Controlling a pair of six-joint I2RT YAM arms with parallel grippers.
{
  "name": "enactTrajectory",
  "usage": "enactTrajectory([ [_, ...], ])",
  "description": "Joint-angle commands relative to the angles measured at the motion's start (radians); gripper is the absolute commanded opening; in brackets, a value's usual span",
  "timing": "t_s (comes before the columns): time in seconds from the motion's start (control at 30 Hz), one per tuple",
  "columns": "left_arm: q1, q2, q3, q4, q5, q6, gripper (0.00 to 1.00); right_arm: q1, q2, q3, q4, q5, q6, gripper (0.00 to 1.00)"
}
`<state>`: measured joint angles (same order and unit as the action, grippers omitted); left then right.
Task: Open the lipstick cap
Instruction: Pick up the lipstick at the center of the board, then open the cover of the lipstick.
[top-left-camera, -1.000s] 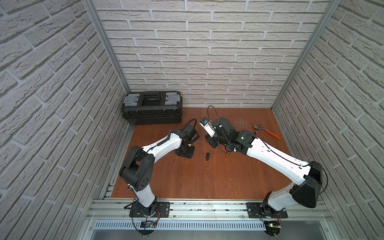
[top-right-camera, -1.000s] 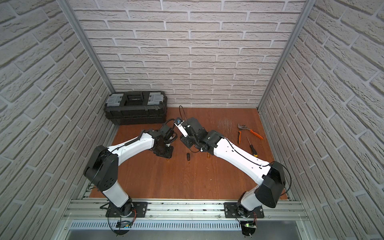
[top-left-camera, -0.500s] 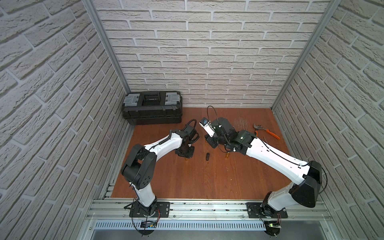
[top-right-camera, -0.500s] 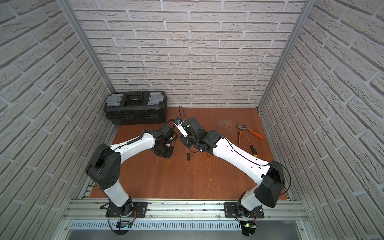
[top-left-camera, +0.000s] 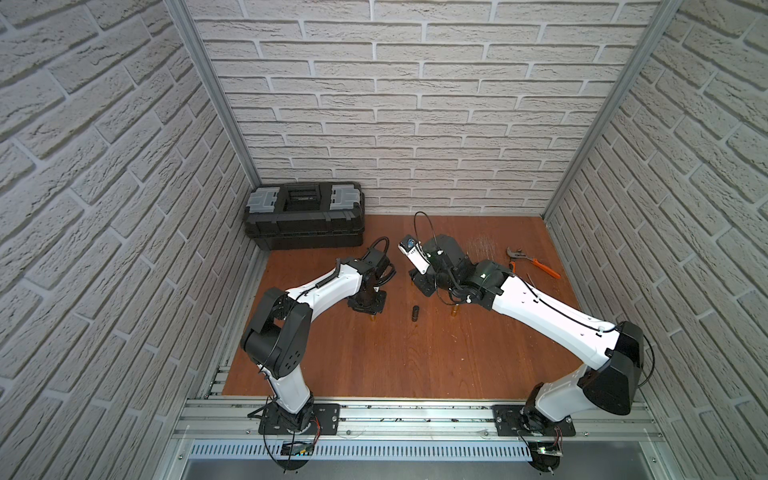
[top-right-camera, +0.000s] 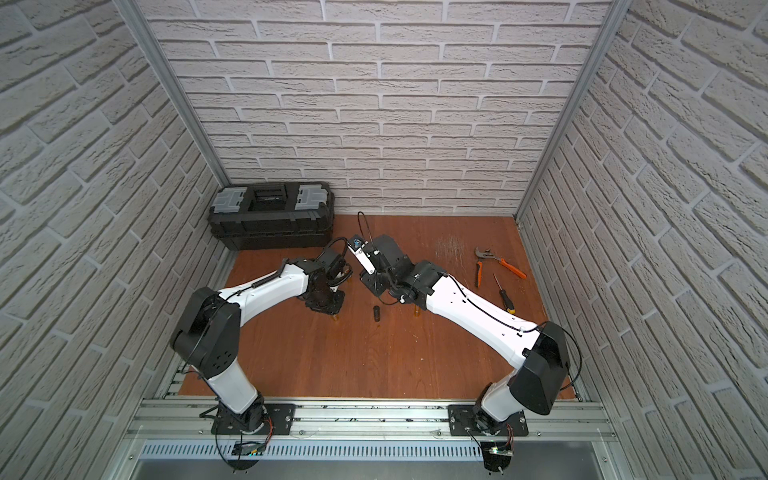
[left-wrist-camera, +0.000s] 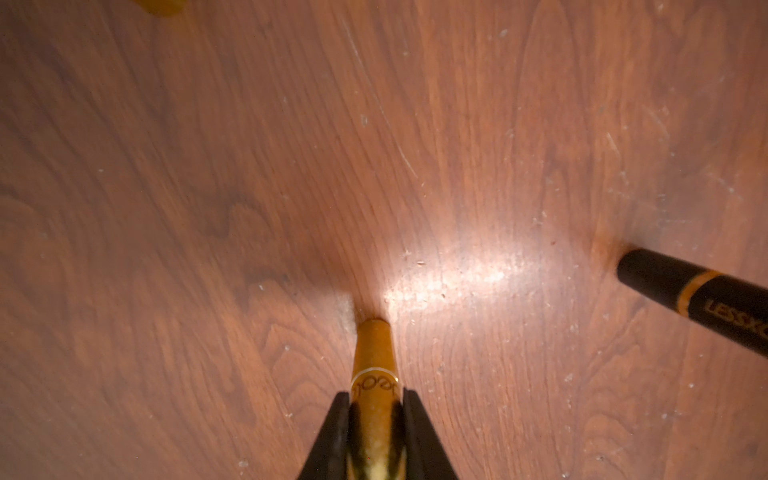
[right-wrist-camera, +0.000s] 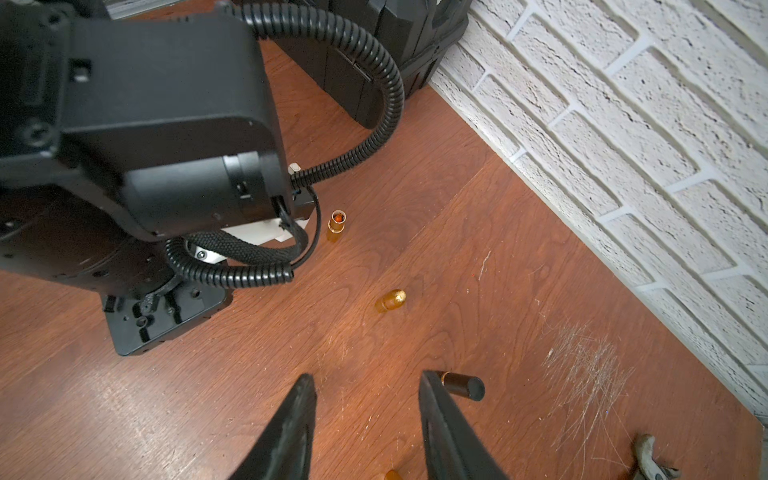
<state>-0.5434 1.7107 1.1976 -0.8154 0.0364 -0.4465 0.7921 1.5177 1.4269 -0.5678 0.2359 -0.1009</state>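
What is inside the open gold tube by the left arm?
In the gold tube, a red lipstick tip shows at the rim; its wall hides the rest.

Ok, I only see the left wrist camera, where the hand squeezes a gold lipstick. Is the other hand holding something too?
Observer: No, the right hand is open and empty.
Operator: Is any lipstick open already?
Observer: Yes, one lipstick stands uncapped, red showing inside.
Operator: Any tools?
Observer: Orange-handled pliers lie off to the right.
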Motion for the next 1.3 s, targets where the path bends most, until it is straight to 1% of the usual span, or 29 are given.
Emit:
enactTrajectory([
  [0.0, 0.059, -0.092, 0.011, -0.048, 0.069, -0.002, 0.18, 0.009, -0.001, 0.005, 0.008, -0.035, 0.005, 0.43],
  [0.07, 0.107, -0.144, 0.037, -0.076, 0.158, 0.001, 0.18, 0.012, -0.003, -0.001, 0.006, -0.063, -0.001, 0.43],
  [0.13, 0.158, -0.193, 0.064, -0.108, 0.295, 0.007, 0.18, 0.015, -0.005, -0.008, 0.012, -0.101, -0.007, 0.43],
  [0.27, 0.224, -0.257, 0.113, -0.176, 0.515, 0.006, 0.18, 0.025, 0.008, -0.013, 0.031, -0.237, -0.016, 0.44],
  [0.3, 0.238, -0.272, 0.114, -0.177, 0.574, -0.002, 0.18, 0.028, 0.014, -0.007, 0.034, -0.272, -0.019, 0.45],
  [0.4, 0.258, -0.326, 0.099, -0.139, 0.692, -0.049, 0.18, 0.036, 0.037, 0.024, 0.028, -0.359, -0.032, 0.46],
  [0.5, 0.289, -0.378, 0.074, -0.075, 0.794, -0.106, 0.18, 0.048, 0.076, 0.076, -0.001, -0.388, -0.051, 0.47],
  [0.63, 0.312, -0.415, 0.056, -0.071, 0.852, -0.116, 0.18, 0.055, 0.115, 0.111, -0.018, -0.396, -0.074, 0.47],
  [0.87, 0.318, -0.439, 0.034, -0.084, 0.879, -0.111, 0.18, 0.055, 0.127, 0.123, -0.003, -0.410, -0.078, 0.45],
  [1.0, 0.319, -0.433, 0.035, -0.083, 0.900, -0.109, 0.17, 0.056, 0.137, 0.136, -0.004, -0.415, -0.079, 0.43],
  [1.03, 0.320, -0.432, 0.036, -0.084, 0.902, -0.108, 0.17, 0.056, 0.140, 0.139, -0.004, -0.418, -0.079, 0.41],
  [1.2, 0.345, -0.434, 0.041, -0.073, 0.921, -0.118, 0.14, 0.056, 0.153, 0.149, -0.017, -0.409, -0.082, 0.26],
  [1.27, 0.350, -0.436, 0.043, -0.077, 0.925, -0.114, 0.14, 0.056, 0.152, 0.148, -0.018, -0.407, -0.083, 0.22],
])
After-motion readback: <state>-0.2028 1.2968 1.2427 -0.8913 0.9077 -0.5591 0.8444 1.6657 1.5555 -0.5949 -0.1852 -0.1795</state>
